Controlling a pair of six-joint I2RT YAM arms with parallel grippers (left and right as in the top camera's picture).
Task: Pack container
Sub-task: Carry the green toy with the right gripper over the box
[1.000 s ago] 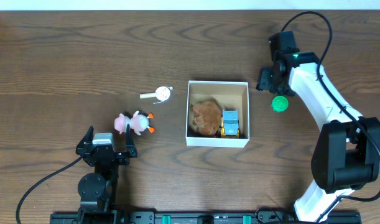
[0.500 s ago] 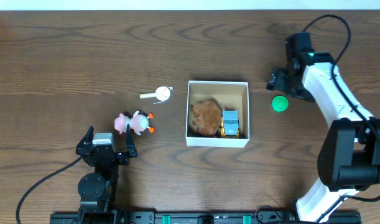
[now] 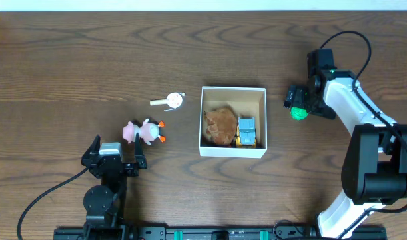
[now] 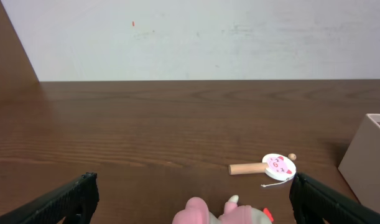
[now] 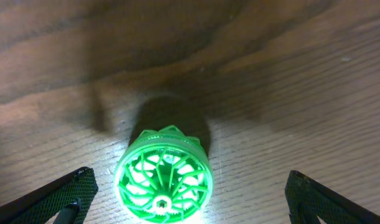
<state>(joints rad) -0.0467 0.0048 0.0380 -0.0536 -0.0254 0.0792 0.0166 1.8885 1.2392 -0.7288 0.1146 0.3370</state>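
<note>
Wooden table (image 3: 70,67) seen from above. A white box (image 3: 232,151) sits at centre, holding a brown soft toy (image 3: 220,125) and a small blue truck (image 3: 246,131). At right, the right gripper (image 3: 298,107) hovers over a green wheel (image 3: 298,113), jaws wide apart. At lower left, the left gripper (image 3: 115,155) rests near a pink toy (image 3: 142,131), jaws apart.
</note>
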